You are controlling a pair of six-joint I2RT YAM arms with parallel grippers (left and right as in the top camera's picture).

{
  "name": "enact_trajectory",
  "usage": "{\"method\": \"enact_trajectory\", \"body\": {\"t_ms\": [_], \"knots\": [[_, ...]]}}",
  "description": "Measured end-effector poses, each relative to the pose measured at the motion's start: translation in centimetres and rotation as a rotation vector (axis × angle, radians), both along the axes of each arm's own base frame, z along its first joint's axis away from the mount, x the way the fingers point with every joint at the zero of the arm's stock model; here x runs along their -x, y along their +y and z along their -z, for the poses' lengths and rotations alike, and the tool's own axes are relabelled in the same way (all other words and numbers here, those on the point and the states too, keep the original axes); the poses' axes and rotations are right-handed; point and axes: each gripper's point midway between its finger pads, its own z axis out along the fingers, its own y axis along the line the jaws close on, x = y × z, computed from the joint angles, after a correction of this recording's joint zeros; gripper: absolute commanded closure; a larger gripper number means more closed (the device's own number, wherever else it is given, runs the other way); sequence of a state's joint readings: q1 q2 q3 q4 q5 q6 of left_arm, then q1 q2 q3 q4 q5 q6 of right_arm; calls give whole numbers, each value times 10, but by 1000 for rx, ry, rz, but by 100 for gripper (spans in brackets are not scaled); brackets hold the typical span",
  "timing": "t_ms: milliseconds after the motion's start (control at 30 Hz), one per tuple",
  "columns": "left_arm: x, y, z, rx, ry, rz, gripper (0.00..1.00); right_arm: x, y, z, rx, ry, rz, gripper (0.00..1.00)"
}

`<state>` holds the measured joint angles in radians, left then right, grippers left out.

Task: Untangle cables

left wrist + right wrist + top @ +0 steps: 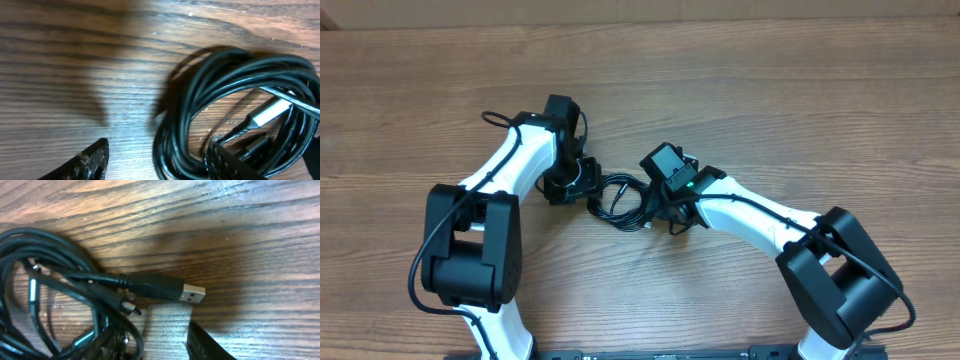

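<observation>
Tabletop (75,75): left end effector (159,147) half-open astride the cables (235,62).

My overhead view is evenly lit and sharp. Both wrist views are soft: the cables (175,135) blur and glint, and broad shadows, probably the arms', darken the table (260,255).

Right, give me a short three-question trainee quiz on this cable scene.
1. True or false: the cables lie in separate straight lines.
2. In the right wrist view, the silver-tipped plug rests on: A the table, B a tray, C a claw.
3. Fill in: overhead, the cables lie ___ the left claw and the right claw.
Key: 1 false; 2 A; 3 between.
</observation>
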<state>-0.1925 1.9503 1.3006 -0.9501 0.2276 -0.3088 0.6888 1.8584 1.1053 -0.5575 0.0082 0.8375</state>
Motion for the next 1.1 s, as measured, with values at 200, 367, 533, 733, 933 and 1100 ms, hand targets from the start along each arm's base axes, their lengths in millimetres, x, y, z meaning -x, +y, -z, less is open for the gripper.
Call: {"method": "enact_trajectory", "body": {"t_ms": [200,367,533,733,933,1100], "knots": [[-1,-2,6,3,-14,-2,55,-3,2,6,-1,-1,0,73],[-3,-4,15,21,-45,-6,62,2,-3,7,33,34,-11,82],[-15,-10,15,52,-103,-16,65,9,-33,1,139,152,6,82],[-23,-13,15,64,-138,-17,65,-2,-70,-9,209,188,26,76],[-24,-14,15,64,-141,-17,67,-6,-92,-8,269,192,-7,69],[-23,-16,14,80,-139,-17,65,-5,-67,-8,130,213,-84,61]]}}
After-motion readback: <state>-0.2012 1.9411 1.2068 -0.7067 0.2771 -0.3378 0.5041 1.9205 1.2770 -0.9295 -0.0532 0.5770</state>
